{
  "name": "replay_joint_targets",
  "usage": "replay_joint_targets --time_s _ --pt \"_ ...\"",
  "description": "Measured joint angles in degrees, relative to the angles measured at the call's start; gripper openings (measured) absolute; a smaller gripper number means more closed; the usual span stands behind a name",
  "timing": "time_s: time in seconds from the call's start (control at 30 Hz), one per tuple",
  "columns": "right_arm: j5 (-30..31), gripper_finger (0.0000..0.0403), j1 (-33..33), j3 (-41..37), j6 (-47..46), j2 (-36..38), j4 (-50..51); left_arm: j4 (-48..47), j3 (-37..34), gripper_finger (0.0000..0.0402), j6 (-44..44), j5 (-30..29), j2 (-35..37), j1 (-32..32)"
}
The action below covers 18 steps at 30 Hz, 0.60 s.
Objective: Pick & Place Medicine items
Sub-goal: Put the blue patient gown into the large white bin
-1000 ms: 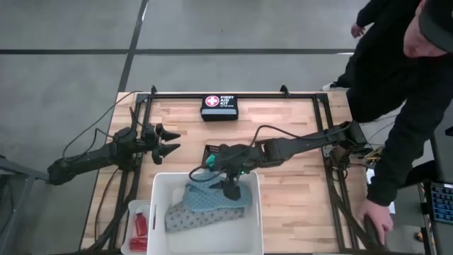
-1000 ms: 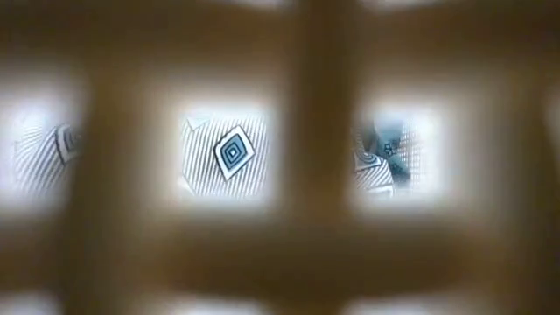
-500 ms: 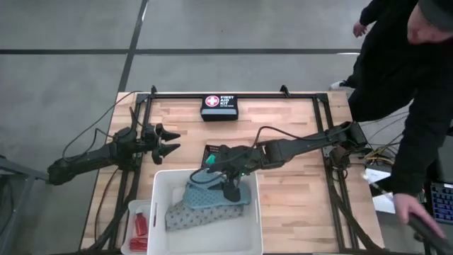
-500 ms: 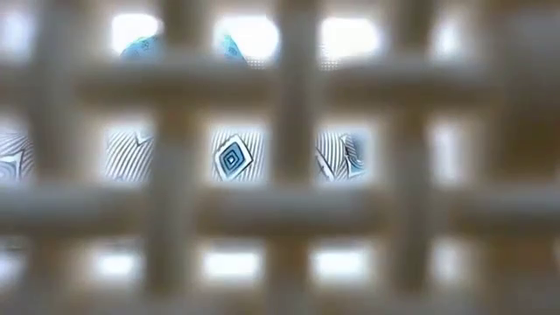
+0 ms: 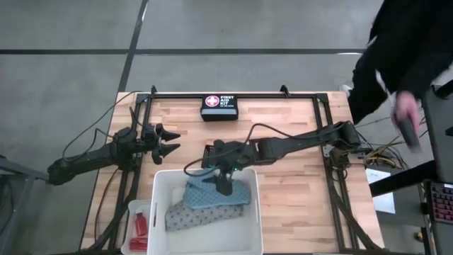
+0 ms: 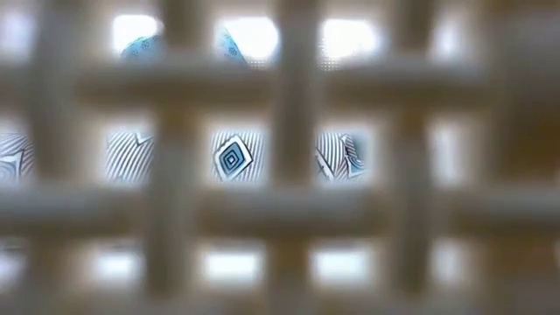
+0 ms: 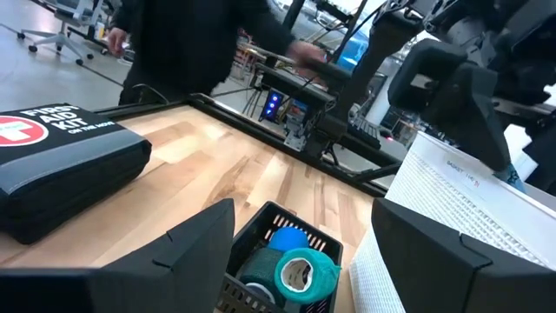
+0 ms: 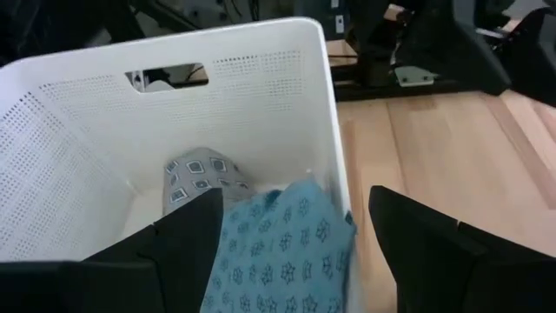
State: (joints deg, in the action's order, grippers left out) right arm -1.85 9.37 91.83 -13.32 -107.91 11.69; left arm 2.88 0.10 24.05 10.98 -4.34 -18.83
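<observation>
Two cloths lie in the big white plastic tub at the table's near edge: a teal cloth printed with small flower marks on top, and a grey patterned cloth partly under it. Readable writing appears on the black case at the far edge, which carries a white cross on a red disc and the words FIRST AID KIT; the left wrist view shows the same lettering at close range. The right gripper hangs over the tub's far rim above the teal cloth, fingers spread wide and holding nothing; its wrist view looks down into the tub at the teal cloth and grey patterned cloth. The left gripper waits over the table's left side, fingers parted and empty. Only the left wrist view shows the contents of the black mesh tray: a teal-green roll and a blue item behind it. Only the high view shows a small clear tray left of the tub holding red bottles. The low view looks through the tub's lattice wall at the grey cloth's diamond pattern. A person in dark clothing stands beyond the table's right side.
</observation>
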Motion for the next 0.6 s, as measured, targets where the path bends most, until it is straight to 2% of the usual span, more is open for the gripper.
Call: replay_joint_targets --time_s 0.6 --pt "-3.2 0.0274 1.7 0.0 -3.4 0.3 0.0 0.0 0.0 0.0276 0.0 0.0 0.0 0.0"
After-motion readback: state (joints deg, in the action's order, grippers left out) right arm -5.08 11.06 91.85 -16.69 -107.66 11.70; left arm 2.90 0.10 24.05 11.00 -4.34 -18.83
